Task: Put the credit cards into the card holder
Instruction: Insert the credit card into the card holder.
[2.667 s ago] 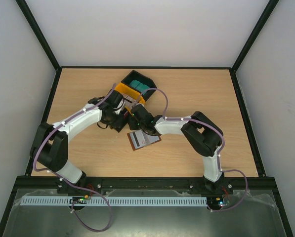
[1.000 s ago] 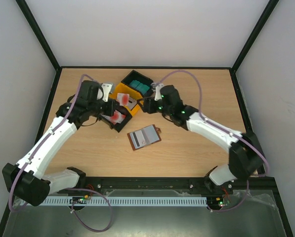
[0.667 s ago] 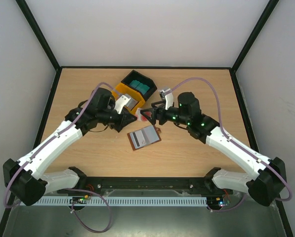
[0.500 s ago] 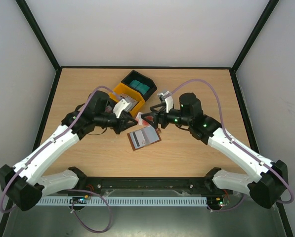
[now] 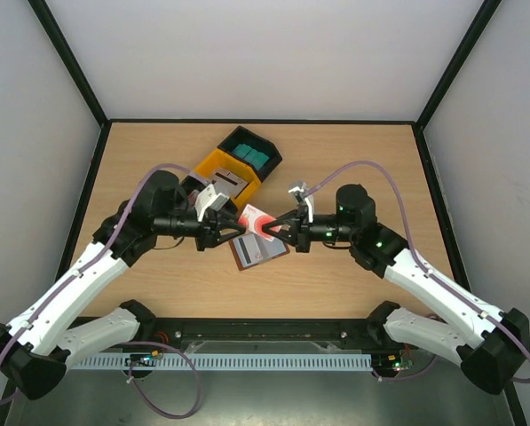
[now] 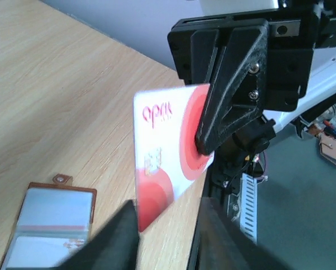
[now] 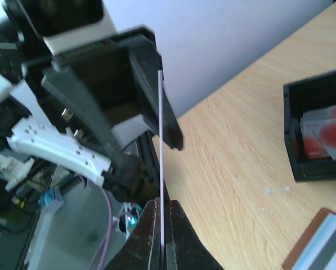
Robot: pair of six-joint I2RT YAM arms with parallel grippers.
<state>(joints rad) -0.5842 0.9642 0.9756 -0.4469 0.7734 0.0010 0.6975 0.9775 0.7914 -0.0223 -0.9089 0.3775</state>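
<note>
So right jaws pinch the red-white card (image 5: 254, 218) above the card holder (image 5: 257, 254), left jaws apart around it.

A white credit card (image 6: 168, 152) with red circles is hanging on edge in the air, near the brown card holder (image 5: 258, 250), which is lying open and flat on the table (image 5: 353, 284) with its pale pockets facing up. Teal cards (image 5: 249, 157) are sitting in the far black bin (image 5: 238, 140), and white-and-red cards (image 7: 324, 135) are standing in another black bin (image 7: 294, 135).
</note>
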